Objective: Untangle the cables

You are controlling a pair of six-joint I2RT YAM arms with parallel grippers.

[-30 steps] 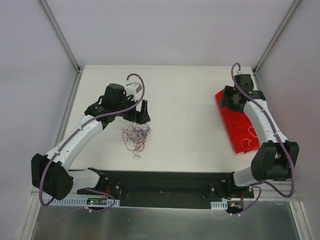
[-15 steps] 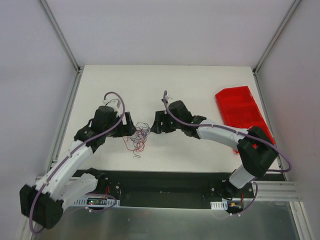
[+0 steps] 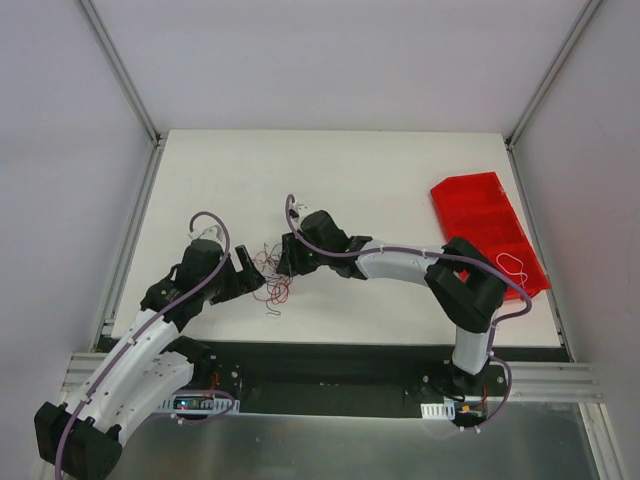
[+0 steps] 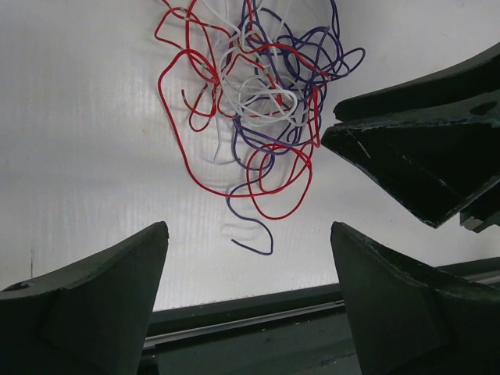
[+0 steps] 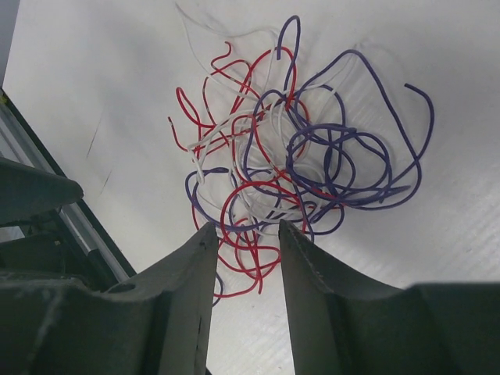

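Not much progress to report tbh; the cables (image 3: 271, 272) sit in one loose knot of red, purple and white strands on the white surface (image 3: 380, 190), left of centre and toward the near edge, right between the two hands. The left hand (image 4: 248, 234) is spread wide with nothing in it, and the tangle lies just beyond its fingertips. The right hand (image 5: 246, 234) is down to a narrow gap with a red loop lying in it; I don't see it pinched yet. Over on the right, the red tray (image 3: 470, 205) has a pale loop (image 3: 510, 263) in it, probably one strand already pulled out; I'd say nearly all the separating is left.
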